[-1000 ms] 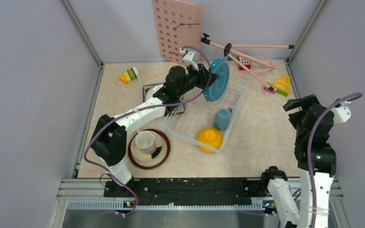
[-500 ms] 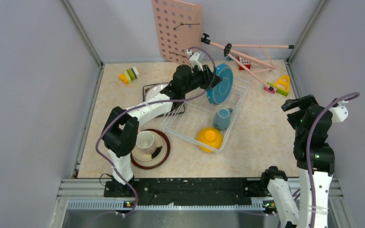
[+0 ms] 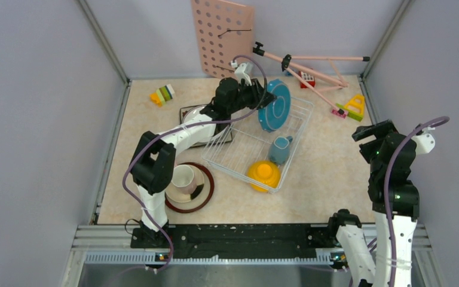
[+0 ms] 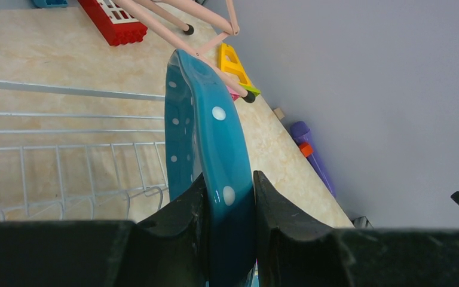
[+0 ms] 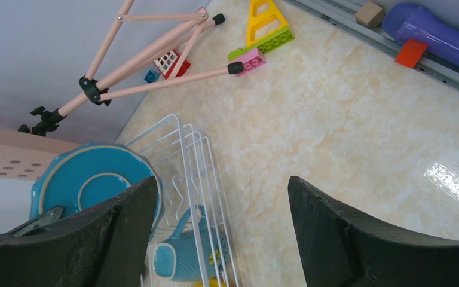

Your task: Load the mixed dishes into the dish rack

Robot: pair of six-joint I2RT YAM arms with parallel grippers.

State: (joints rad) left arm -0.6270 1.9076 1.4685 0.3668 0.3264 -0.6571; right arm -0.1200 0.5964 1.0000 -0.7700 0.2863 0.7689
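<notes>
Left tool (image 4: 228, 182) clamps the round blue polka-dot plate (image 4: 200, 119) on edge over the white wire dish rack (image 3: 239, 149), upper centre; right tool (image 5: 221, 206) stands apart.

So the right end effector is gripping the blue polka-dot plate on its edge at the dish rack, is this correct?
No, the left end effector grips the blue polka-dot plate on its edge at the dish rack; the left wrist view shows its fingers closed on the rim.
</notes>
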